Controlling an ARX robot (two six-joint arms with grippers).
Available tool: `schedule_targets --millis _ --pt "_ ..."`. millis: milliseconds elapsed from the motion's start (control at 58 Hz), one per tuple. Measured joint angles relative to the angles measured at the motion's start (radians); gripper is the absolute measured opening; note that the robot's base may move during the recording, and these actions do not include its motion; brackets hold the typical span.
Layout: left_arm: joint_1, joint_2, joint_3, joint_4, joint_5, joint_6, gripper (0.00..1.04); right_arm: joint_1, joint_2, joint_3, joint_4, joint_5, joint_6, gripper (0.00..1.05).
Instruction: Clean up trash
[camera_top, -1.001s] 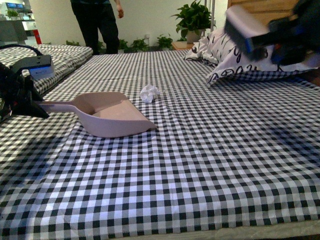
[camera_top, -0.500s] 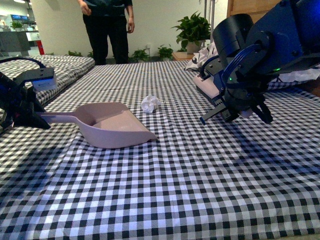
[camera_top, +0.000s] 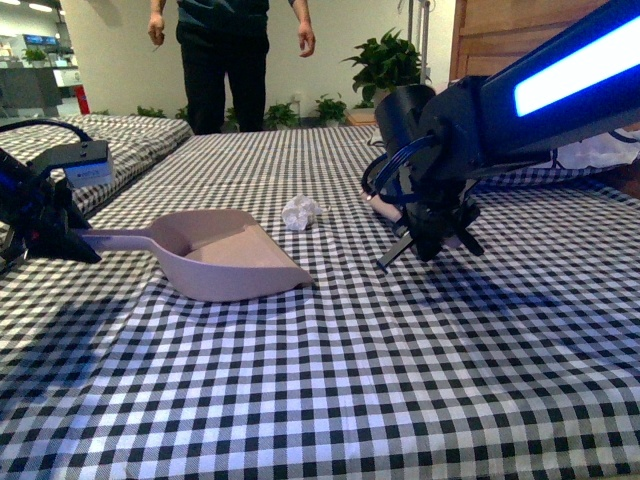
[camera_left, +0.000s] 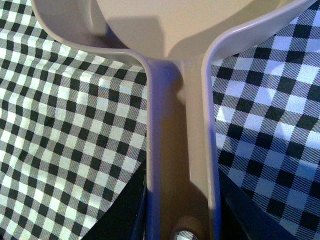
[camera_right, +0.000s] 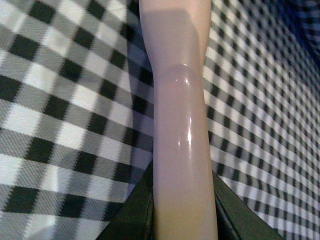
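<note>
The trash (camera_top: 299, 212), a small crumpled white wad, lies on the checked bedspread just beyond the mouth of the pinkish dustpan (camera_top: 231, 256). At the far left my left gripper (camera_top: 72, 240) is shut on the dustpan's handle (camera_left: 182, 150), with the pan resting on the cloth. My right gripper (camera_top: 428, 228) hangs low over the bed to the right of the trash, shut on the brush's smooth pink handle (camera_right: 180, 130). A pinkish bit of the brush (camera_top: 384, 208) shows behind the arm; its bristles are hidden.
A person (camera_top: 225, 60) stands at the far end of the bed. Potted plants (camera_top: 385, 55) line the back wall. A white printed pillow (camera_top: 600, 152) lies at the back right behind my right arm. A second checked bed (camera_top: 130, 130) is at the left.
My right arm has swung down from over the pillow and leftward, now low over the bed near the trash. The dustpan and left gripper have stayed put.
</note>
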Motion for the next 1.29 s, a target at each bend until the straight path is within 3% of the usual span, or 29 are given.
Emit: schedule_targets --millis 173,328,535,673,880,1208,1294 --pt "0.000 0.000 0.000 0.000 0.000 0.000 0.28 0.034 0.025 0.097 -0.092 -0.107 0.008 0.20" --pt "0.000 0.000 0.000 0.000 0.000 0.000 0.28 0.074 -0.021 0.047 -0.094 -0.274 0.038 0.20" --pt "0.000 0.000 0.000 0.000 0.000 0.002 0.28 0.103 -0.188 -0.155 -0.081 -0.587 0.029 0.20" --pt "0.000 0.000 0.000 0.000 0.000 0.003 0.28 0.073 -0.275 -0.185 -0.061 -0.569 0.009 0.20" --pt "0.000 0.000 0.000 0.000 0.000 0.003 0.28 -0.065 -0.348 -0.250 0.006 -0.483 0.014 0.20" --pt "0.000 0.000 0.000 0.000 0.000 0.003 0.28 -0.369 -0.591 -0.561 0.173 -0.471 0.109 0.20" --pt "0.002 -0.015 -0.053 0.114 0.035 -0.061 0.28 -0.447 -0.689 -0.637 0.205 -0.493 0.149 0.20"
